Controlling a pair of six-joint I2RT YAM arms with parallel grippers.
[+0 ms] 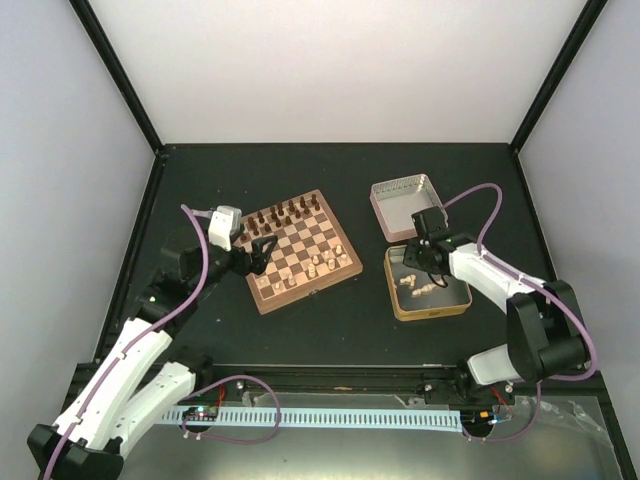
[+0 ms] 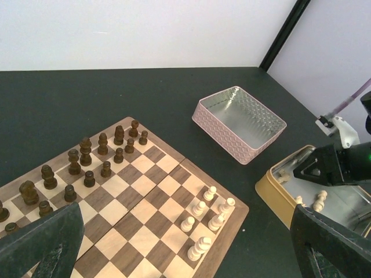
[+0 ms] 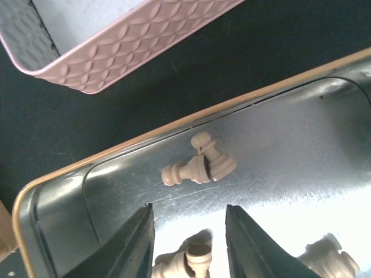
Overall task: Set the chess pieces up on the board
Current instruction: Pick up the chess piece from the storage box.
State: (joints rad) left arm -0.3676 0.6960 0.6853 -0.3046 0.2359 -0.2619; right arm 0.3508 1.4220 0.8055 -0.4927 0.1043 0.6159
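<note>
The board [image 1: 300, 250] [image 2: 139, 208] lies left of centre. Several cream chess pieces [image 1: 322, 265] [image 2: 200, 248] stand at its near right corner. More cream pieces [image 1: 418, 285] lie loose in the gold tin [image 1: 396, 300] [image 3: 116, 149]. Two of them [image 3: 200, 163] rest on their sides just beyond my right gripper [image 1: 432, 262] [image 3: 190, 211]. It hangs open inside the tin, a further piece [image 3: 196, 262] lying between its fingers with a gap on each side. My left gripper [image 1: 262, 250] [image 2: 185, 211] is wide open above the board's left edge, holding nothing.
Dark brown pieces [image 1: 285, 213] [image 2: 87, 162] fill the board's far rows. A pink tin lid [image 1: 405, 205] [image 2: 243, 121] [image 3: 116, 52] sits upturned just behind the gold tin [image 2: 272, 191]. Black frame rails border the dark table.
</note>
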